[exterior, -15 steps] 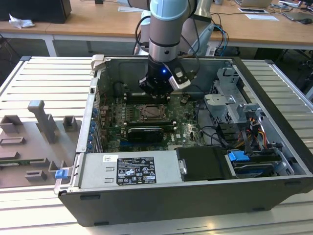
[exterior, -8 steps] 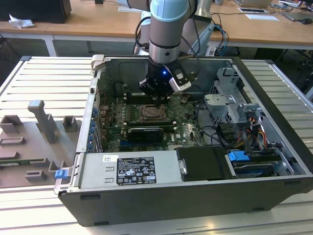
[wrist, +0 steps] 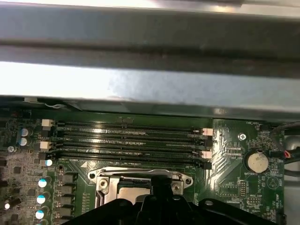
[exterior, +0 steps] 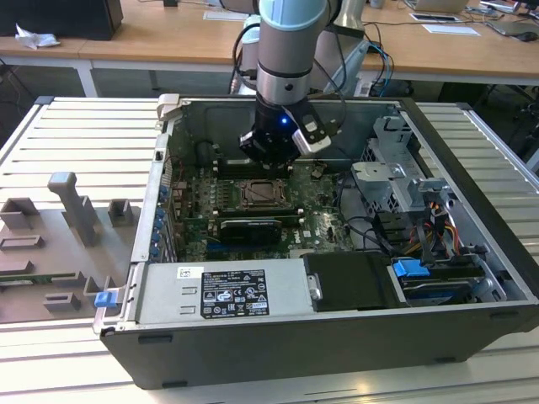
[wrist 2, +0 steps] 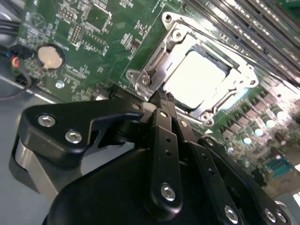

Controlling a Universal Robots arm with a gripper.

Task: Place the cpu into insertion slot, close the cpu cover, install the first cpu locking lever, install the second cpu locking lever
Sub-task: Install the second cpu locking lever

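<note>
Motherboard work is seen inside an open dark computer case (exterior: 354, 345) lying on a slatted metal table (exterior: 76, 143). The black gripper (wrist 2: 161, 101) on the grey robot arm (exterior: 286, 50) is held low over the green circuit board (wrist 2: 93, 42), its fingertips brought together at the edge of the socket nearest the camera in the second wrist view, beside a small silvery tab; whether anything is pinched between them cannot be told. The small flat square cpu with a pale silvery metal top (wrist 2: 199, 77) is seated in the square insertion slot with a silvery metal rim (exterior: 259, 195). The thin silvery metal cpu cover frame (wrist 2: 187, 35) is laid flat around the chip, whose top shows through the square cut-out. In the first wrist view the frame (wrist: 140, 176) is seen just beside four long black memory slots (wrist: 131, 143), with a round silvery coin battery (wrist: 257, 161) near them.
</note>
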